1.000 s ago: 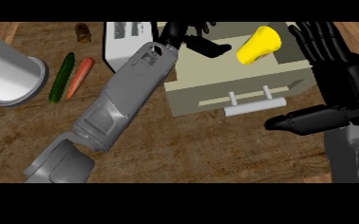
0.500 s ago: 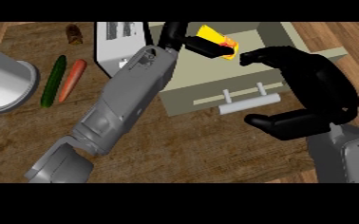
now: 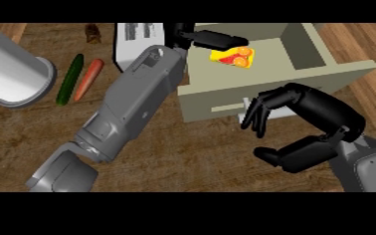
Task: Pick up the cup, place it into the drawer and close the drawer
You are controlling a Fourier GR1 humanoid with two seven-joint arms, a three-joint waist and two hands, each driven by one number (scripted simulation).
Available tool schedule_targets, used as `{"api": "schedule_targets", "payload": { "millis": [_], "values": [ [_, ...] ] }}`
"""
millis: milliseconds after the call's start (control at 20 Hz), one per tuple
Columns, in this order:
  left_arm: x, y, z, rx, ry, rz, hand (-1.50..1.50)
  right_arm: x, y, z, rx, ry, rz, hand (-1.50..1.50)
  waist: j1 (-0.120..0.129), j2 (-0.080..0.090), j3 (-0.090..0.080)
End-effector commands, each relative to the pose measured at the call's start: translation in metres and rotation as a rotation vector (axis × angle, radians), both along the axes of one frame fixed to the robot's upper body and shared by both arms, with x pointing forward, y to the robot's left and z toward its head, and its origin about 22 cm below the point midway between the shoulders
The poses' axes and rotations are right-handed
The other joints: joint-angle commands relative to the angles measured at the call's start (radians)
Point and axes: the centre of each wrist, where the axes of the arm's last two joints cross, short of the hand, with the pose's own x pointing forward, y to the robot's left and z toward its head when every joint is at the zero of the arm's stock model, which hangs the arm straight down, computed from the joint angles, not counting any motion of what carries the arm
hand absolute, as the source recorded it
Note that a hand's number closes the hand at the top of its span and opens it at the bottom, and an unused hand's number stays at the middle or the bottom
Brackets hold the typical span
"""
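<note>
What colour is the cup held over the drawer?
Yellow with orange-red markings, as seen in the head view: the cup sits at the left hand, over the open drawer.

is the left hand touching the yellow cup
Touching. The head view shows the left hand's fingers lying against the yellow cup's upper edge inside the open drawer, with no gap.

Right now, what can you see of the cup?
The cup is yellow with orange-red patches, lying tilted inside the open drawer, near its back left. The left hand reaches in from the left, its dark fingers just above and against the cup's upper edge. The right hand is apart from it, in front of the drawer.
</note>
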Motion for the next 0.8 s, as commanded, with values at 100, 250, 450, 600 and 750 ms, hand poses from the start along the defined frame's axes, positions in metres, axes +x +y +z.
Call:
{"api": "schedule_targets", "payload": {
  "millis": [100, 250, 450, 600, 750],
  "values": [
    [0.001, 0.005, -0.007, -0.035, 0.009, 0.056, -1.50, -0.017, -0.001, -0.002, -0.288, -0.123, -0.087, -1.50, 0.063, -0.015, 0.001],
    [-0.001, 0.009, -0.016, -0.093, 0.020, 0.018, -1.50, -0.009, 0.018, -0.031, -0.359, -0.114, -0.177, -1.50, 0.115, -0.018, 0.000],
    [-0.003, 0.020, -0.034, -0.124, 0.005, 0.027, -1.50, -0.001, 0.008, -0.080, -0.449, -0.062, -0.209, -1.50, 0.145, -0.020, 0.001],
    [-0.006, 0.017, -0.029, -0.145, 0.009, 0.008, -1.50, 0.017, 0.007, -0.117, -0.525, -0.011, -0.190, -1.50, 0.177, -0.024, 0.001],
    [-0.009, 0.032, -0.043, -0.168, 0.014, 0.011, -1.50, 0.034, 0.023, -0.141, -0.597, 0.002, -0.190, -1.50, 0.205, -0.022, 0.002]
  ]
}}
